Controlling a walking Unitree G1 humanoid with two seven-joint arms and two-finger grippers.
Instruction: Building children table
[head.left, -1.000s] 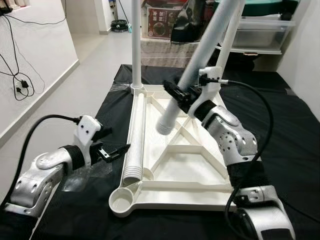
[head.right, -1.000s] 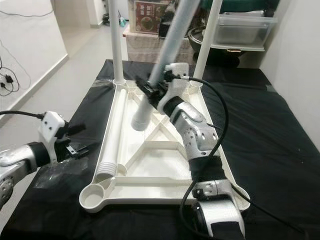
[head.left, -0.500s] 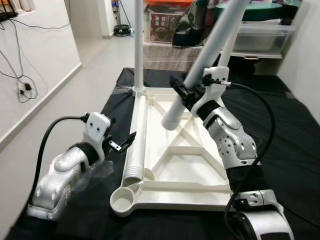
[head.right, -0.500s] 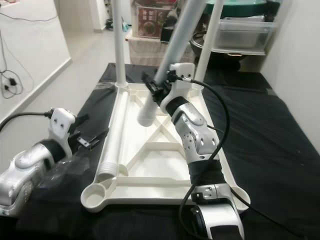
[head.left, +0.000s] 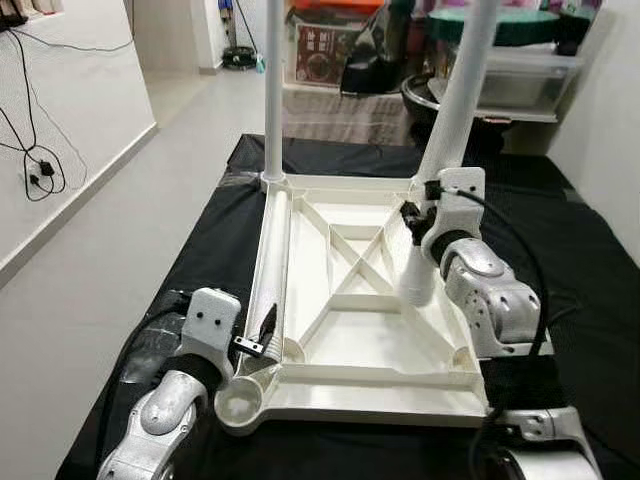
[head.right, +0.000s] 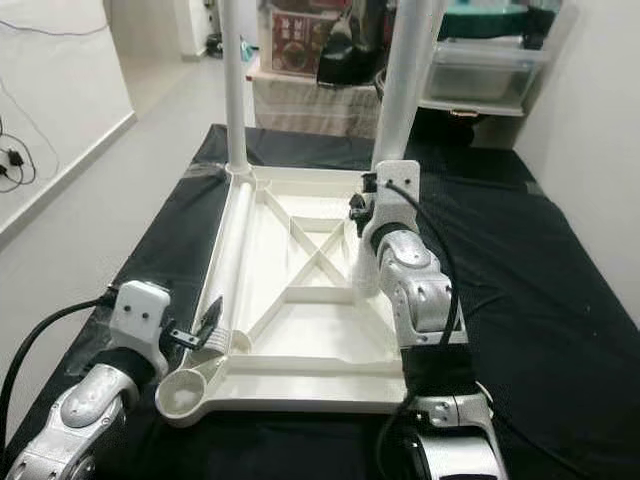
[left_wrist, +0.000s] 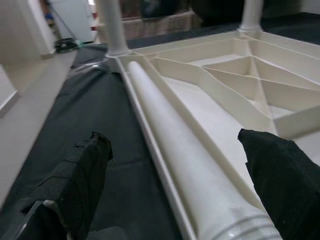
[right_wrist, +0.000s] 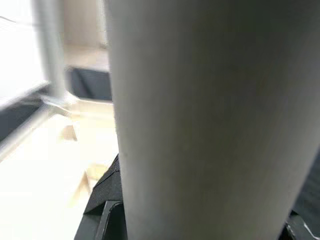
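Note:
A white table top lies upside down on a black cloth. One white leg stands upright in its far-left corner. A second leg lies loose along the left side, ribbed end toward me. My left gripper is open, and its black fingers straddle that ribbed end without touching it. Just in front is the empty near-left corner socket. My right gripper is shut on a third leg, held almost upright. Its lower end hangs over the top's right side.
The black cloth covers the work table around the table top. Storage boxes, a clear bin and dark bags stand at the back. A white wall with dangling cables runs along the left.
The right gripper swung its leg from a steep tilt to nearly upright and carried it to the top's right side. The left gripper moved in over the lying leg's ribbed end.

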